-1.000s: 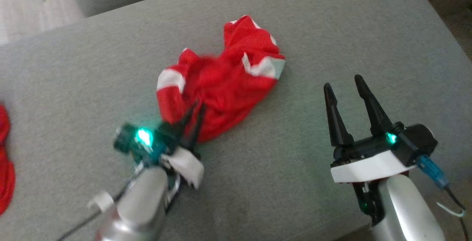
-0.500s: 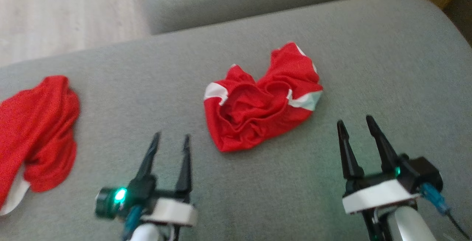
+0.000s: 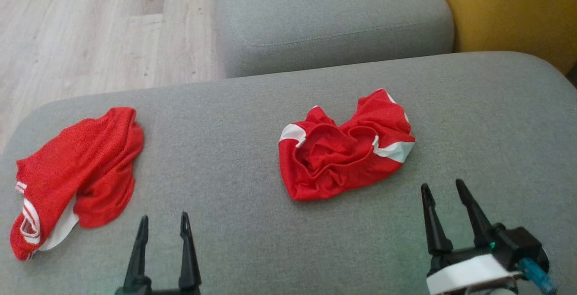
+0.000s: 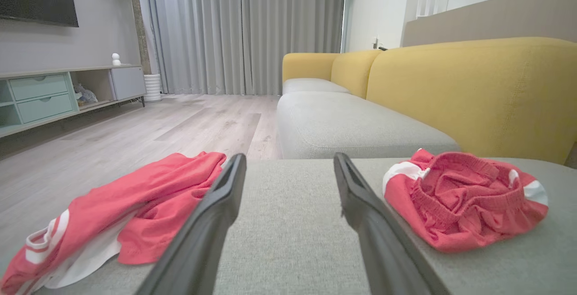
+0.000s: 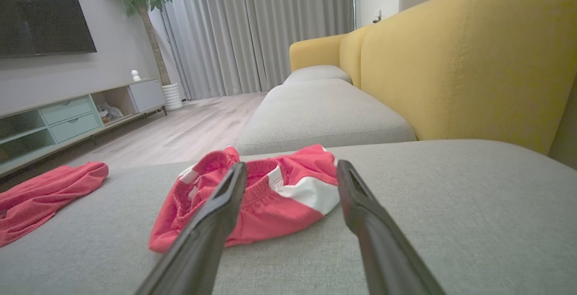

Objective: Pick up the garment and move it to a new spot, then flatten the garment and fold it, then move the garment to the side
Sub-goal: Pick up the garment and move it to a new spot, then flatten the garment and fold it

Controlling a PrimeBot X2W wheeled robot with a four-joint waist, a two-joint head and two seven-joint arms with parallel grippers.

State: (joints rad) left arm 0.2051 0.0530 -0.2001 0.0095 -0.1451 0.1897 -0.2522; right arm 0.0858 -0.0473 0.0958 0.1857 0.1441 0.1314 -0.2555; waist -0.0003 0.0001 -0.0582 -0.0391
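Left gripper (image 3: 164,218) rises at the near edge of the grey cushion (image 3: 252,241), toward its left corner, two long dark fingers spread apart, holding nothing. Right gripper (image 3: 442,185) stands toward the near right corner, fingers likewise parted and empty, leaning slightly left.

The head camera looks steeply down on the grey cushion (image 3: 252,241) from above. Both wrist cameras sit low, just over that cushion, facing along the sofa (image 4: 473,96) toward the curtains (image 4: 234,29). All three views share the crumpled red shorts (image 3: 342,150).
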